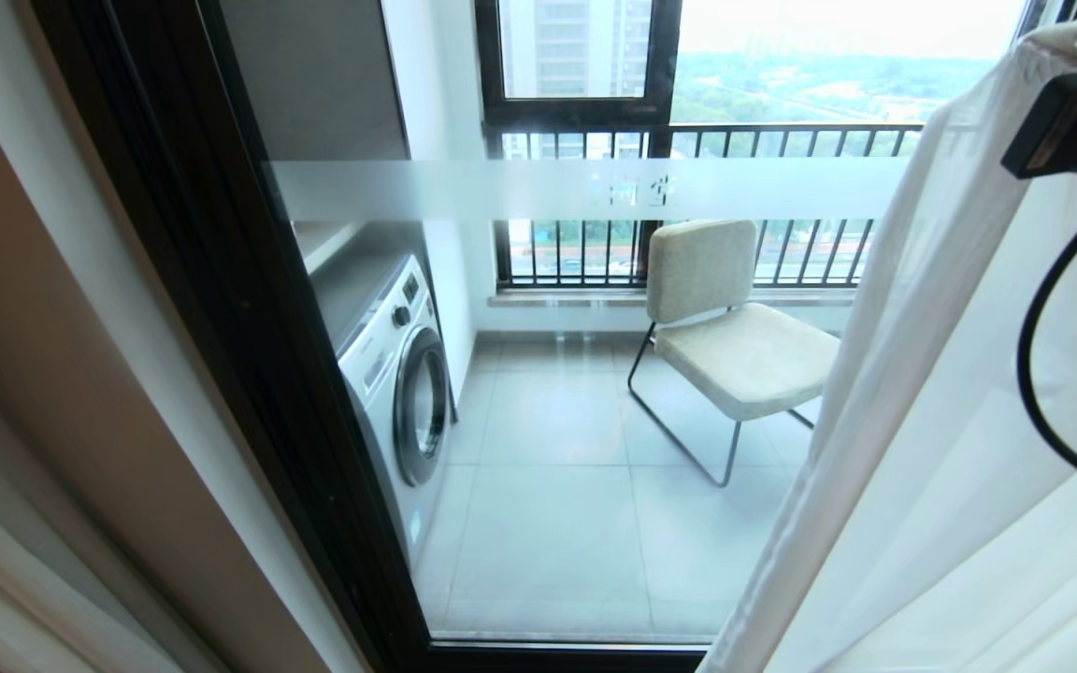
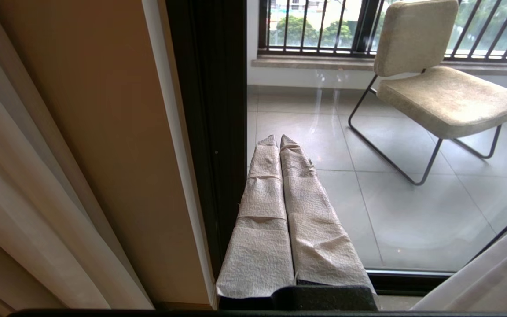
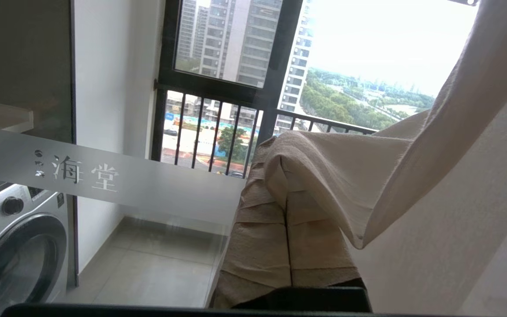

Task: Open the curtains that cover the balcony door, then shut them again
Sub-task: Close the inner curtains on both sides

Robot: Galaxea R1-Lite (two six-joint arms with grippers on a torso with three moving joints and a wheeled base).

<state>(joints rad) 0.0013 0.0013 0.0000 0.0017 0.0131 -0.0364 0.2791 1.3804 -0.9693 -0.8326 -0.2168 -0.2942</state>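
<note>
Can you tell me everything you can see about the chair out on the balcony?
The chair stands upright on the grey tiled balcony floor, behind the glass of the balcony door. It has a thick padded seat and a separate padded backrest, both covered in pale beige, fuzzy-looking fabric, on a thin black metal frame that runs along the floor. It has no armrests. Nothing sits on it. The barred railing is behind it, and a washing machine stands across from it.

Both grippers wear crinkled pale beige wrapping over long tapered fingers [image 2: 275,207], on black bases. A black camera block [image 1: 1071,121] trails a looping black cable [image 1: 1034,374].
</note>
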